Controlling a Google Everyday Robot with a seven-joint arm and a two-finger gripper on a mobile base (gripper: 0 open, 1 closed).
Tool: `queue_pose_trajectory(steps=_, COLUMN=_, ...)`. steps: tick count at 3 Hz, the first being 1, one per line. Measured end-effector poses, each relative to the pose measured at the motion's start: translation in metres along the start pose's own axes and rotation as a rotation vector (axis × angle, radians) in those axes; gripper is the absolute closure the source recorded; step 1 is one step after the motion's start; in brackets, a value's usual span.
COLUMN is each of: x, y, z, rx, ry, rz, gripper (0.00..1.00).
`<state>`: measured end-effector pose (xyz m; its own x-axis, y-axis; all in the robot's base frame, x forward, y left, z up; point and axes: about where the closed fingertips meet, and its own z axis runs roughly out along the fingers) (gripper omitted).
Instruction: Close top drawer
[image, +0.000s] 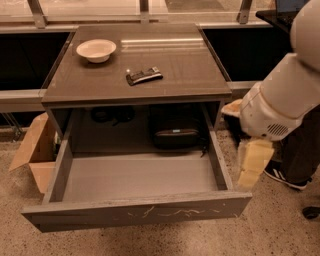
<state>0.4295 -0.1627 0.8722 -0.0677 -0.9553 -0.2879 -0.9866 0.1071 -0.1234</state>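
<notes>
The top drawer (140, 212) is pulled far out from under the grey-brown table (175, 75). Its flat, handle-less front panel faces me and bears pale scratch marks near the middle. The drawer's back part holds a black bag and dark cables. My white arm (285, 95) comes in from the right. The pale yellowish gripper (254, 164) hangs just outside the drawer's right side wall, near its front right corner, and is not touching it.
A white bowl (96, 50) and a dark flat device (144, 75) lie on the table top. A black bag (175, 132) sits under the table in the back part of the drawer. An open cardboard box (35, 152) stands at the left. A person's dark shoe (285, 177) is at the right.
</notes>
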Motion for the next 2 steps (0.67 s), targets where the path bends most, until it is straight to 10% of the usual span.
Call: queue_pose_trajectory(steps=2, x=-0.01, y=0.033, z=0.076, rx=-0.096, ry=-0.079, rz=-0.015, gripper=0.5)
